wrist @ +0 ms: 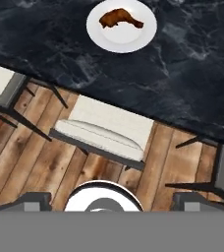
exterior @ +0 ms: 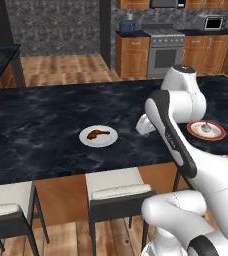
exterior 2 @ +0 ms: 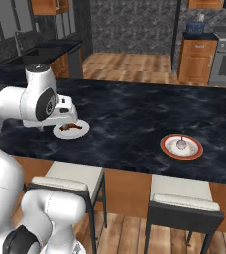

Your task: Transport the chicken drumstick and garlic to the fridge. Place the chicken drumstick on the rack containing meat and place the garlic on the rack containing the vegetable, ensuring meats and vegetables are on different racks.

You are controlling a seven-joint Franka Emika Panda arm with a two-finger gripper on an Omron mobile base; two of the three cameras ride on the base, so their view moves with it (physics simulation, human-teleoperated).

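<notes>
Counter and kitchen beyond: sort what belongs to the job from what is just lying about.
For the job:
- chicken drumstick on the white plate
- garlic in the red-rimmed dish

Just there:
- stools
- oven
- microwave

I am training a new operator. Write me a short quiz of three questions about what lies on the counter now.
1. True or false: the drumstick lies on a red-rimmed dish.
2. The garlic rests on: A) a board, B) the red-rimmed dish, C) a pan.
3. Fill in: the plate under the drumstick is plain ___.

Key: 1 false; 2 B; 3 white.
</notes>
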